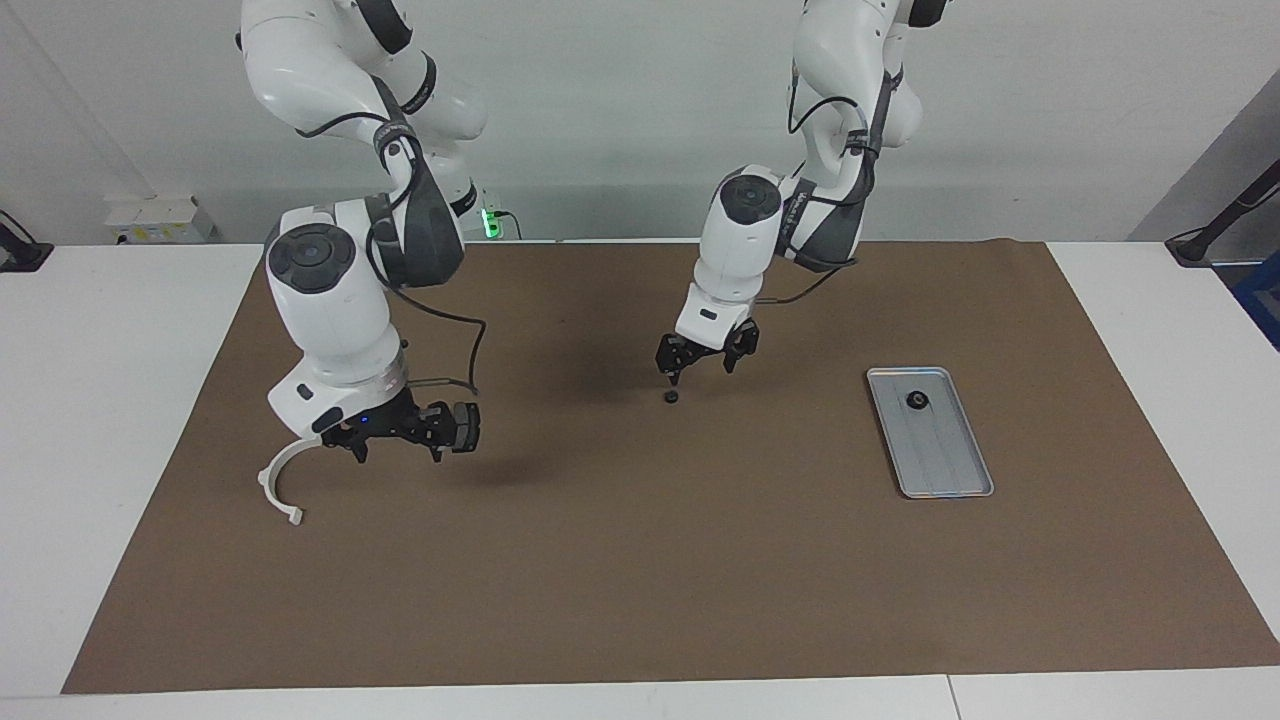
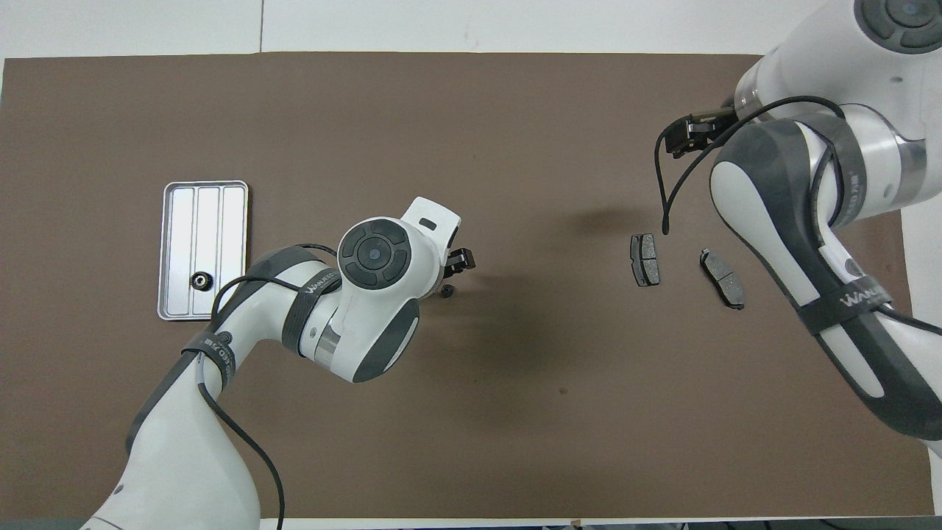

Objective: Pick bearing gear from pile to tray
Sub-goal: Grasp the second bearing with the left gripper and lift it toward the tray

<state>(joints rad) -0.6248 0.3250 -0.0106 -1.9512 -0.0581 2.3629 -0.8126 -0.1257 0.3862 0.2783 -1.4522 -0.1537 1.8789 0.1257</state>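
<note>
Fingers spread over a lone gear at mid-mat

Jaws first: the left gripper [image 1: 701, 362] hangs low over the middle of the brown mat [image 1: 640, 560], fingers apart and holding nothing. Directly under its tips sits a small black bearing gear [image 1: 672, 397], a sliver of daylight showing between metal and part, so no contact as I read it. That pose makes sense: wrist pointing straight down, fingers parted to straddle the little piece, which looks like the run-in to a grasp.

Widen out and you see where it is meant to go. The tray [image 1: 950, 470] lies toward the left arm's end of the table, well apart from the gear, and one black gear [image 1: 916, 400] already rests inside it at the end nearer the robots. One delivered, then, with this one next by my reckoning.

Over at the right arm's end, the right gripper [image 1: 405, 432] hovers open and empty just beside the white half-ring bracket [image 1: 278, 485], waiting. Two dark brake pads [image 2: 645, 259] lie side by side on the mat, nearer the robots than that gripper's spot, seen only from overhead. Leftovers of the pile, none of them the wanted part.
</note>
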